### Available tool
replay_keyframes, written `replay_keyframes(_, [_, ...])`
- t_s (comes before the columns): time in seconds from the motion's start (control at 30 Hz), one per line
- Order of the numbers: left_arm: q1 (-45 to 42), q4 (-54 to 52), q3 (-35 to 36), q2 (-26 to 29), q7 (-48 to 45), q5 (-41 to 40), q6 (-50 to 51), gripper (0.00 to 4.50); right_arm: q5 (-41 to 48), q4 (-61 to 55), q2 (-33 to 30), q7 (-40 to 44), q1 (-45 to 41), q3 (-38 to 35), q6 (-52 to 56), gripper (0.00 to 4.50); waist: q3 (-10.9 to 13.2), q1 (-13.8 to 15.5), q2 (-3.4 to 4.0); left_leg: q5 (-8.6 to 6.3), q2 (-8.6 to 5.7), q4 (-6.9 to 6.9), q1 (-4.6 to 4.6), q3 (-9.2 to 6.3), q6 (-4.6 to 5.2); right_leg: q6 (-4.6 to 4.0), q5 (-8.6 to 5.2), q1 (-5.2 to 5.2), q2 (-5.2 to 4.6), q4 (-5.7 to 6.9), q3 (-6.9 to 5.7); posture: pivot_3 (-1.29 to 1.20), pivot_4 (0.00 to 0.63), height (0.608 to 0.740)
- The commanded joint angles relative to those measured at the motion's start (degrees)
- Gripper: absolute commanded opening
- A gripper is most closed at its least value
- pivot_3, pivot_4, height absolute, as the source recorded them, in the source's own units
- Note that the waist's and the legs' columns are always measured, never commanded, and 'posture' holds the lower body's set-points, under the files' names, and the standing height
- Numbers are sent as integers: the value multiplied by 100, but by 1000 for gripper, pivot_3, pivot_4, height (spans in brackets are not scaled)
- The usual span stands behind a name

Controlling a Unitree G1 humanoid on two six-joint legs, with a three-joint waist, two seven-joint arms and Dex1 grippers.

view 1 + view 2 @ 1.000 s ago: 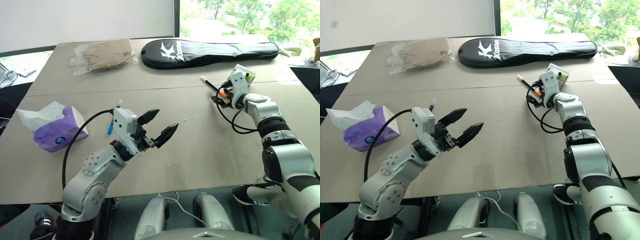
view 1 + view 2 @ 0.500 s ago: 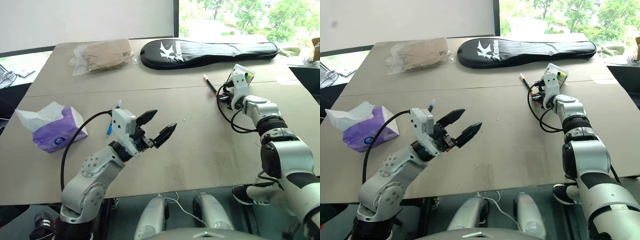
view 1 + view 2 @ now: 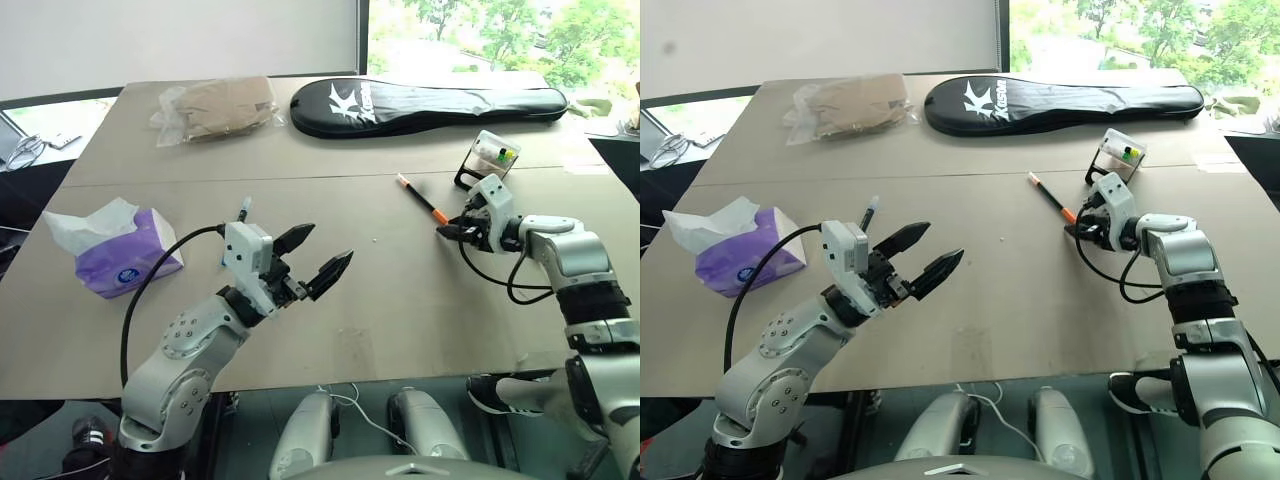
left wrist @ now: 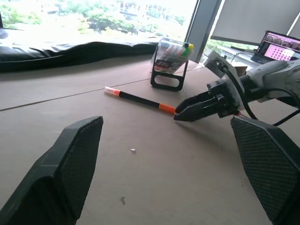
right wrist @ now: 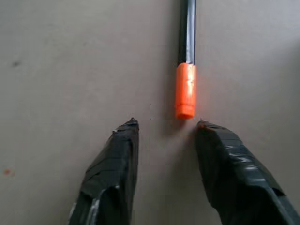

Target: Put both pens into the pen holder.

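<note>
Slim black pen with orange ends (image 3: 420,199) lies flat on the tan cardboard-topped desk (image 3: 400,300), a bit short of the small clear plastic pen holder on a black frame (image 3: 493,158); yellow/green bits show inside the holder, possibly the other pen already in, can't confirm. Right tool (image 5: 164,123) sits low w/ its two black fingers parted, nothing between them; the pen's near orange end sits just ahead of the tips, closer to one finger, not centred in the gap. Left tool (image 3: 312,253) hangs spread wide & empty above the desk, well apart from the pen.

Risks: closing from here likely clips only the end cap, so the pen pivots or skids off. A thin round barrel lying flat rolls easily if a fingertip nudges it. An end grip also leaves the pen drooping, making insertion awkward and likely to knock the light holder over.
</note>
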Motion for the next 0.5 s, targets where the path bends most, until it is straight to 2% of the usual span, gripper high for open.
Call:
replay_keyframes(0.03, [-78,-159,36,-14,-52,17,-116,4500,-202,-279,109,-356,-104,226,149,3836,-1,-4,-1,0,1,0,1,2,0,0,0,0,2,1,0,0,150,740])
replay_keyframes(0.17, [-191,-42,-18,46,-178,96,-132,4500,-511,235,312,-535,-916,653,377,3836,-1,-85,-3,0,5,7,3,13,-1,0,0,1,9,1,9,0,150,740])
replay_keyframes(0.3, [-204,-13,-12,39,-212,167,-150,4500,-139,1082,608,-223,-1944,486,879,3836,1,-102,-4,1,5,5,-1,12,-1,-1,0,-3,11,1,8,0,150,740])
replay_keyframes(0.4, [-202,-101,-21,-30,-94,144,-76,4500,-34,2149,1003,-317,-2707,332,986,3836,2,-100,-4,0,5,-5,-7,8,-2,-1,1,-10,9,-3,6,0,150,740])
replay_keyframes(0.5, [-223,-112,-34,-73,-32,139,-44,4500,-294,3408,1431,-622,-3292,430,581,3836,1,-103,-4,0,5,-9,-7,8,-3,-2,1,-10,6,-7,5,0,150,740])
